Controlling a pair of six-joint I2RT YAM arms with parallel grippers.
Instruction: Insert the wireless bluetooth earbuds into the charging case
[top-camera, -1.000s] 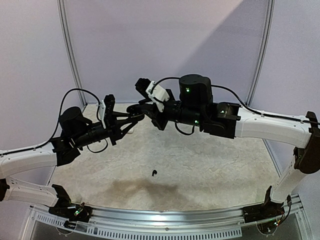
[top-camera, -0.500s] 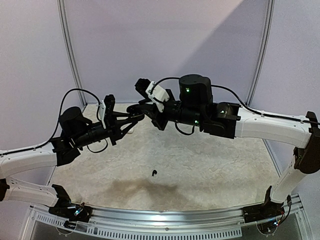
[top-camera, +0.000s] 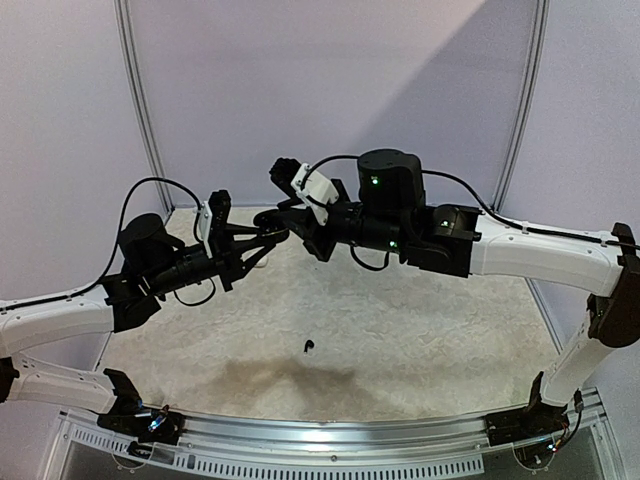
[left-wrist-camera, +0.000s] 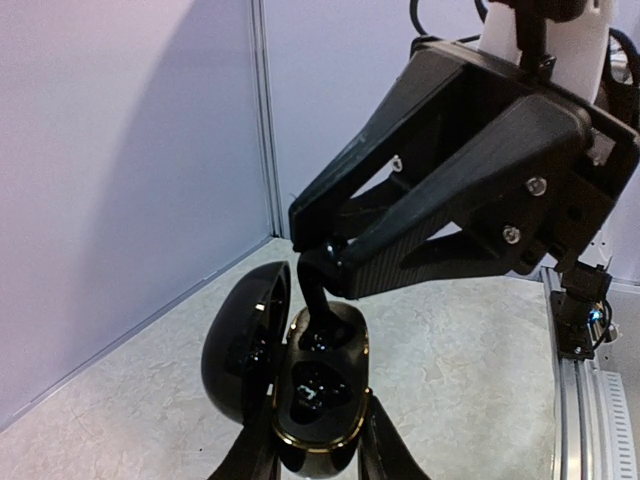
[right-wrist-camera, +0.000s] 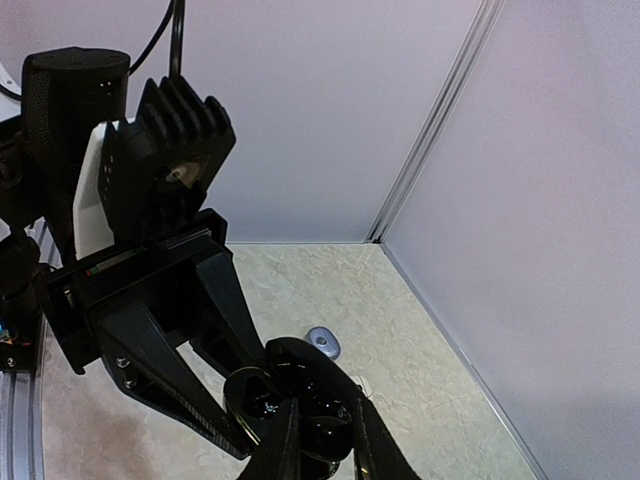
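A pale mottled surface (top-camera: 420, 340) is enclosed by lilac wall panels (top-camera: 330, 80) and metal posts (top-camera: 140, 100); a slotted rail (top-camera: 330, 432) is fixed along its near edge

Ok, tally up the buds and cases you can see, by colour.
Black case: 1
Black buds: 2
Grey case: 1
Total: 4 in view
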